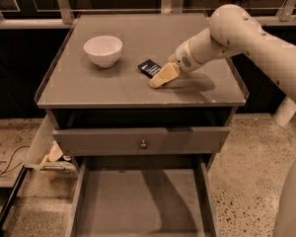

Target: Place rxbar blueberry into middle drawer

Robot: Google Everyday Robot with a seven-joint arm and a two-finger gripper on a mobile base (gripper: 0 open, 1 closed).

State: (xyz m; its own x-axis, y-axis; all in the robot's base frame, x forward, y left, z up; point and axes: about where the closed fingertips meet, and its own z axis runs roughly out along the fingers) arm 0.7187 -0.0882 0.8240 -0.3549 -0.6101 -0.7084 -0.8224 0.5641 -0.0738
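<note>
The rxbar blueberry (pixel 148 67), a small dark navy bar, lies flat on the grey cabinet top (pixel 89 90), right of centre. My gripper (pixel 162 77) reaches in from the right on the white arm (pixel 246 33). It is low over the top and right beside the bar's near right edge, touching or nearly touching it. The middle drawer (pixel 138 201) is pulled out at the bottom of the view, with a bare grey floor and nothing in it.
A white bowl (pixel 103 50) stands on the top to the left of the bar. A shut drawer front with a round metal knob (pixel 143 143) sits above the open drawer. A small bin with clutter (pixel 50 154) hangs on the cabinet's left. A cable (pixel 2 159) lies on the floor.
</note>
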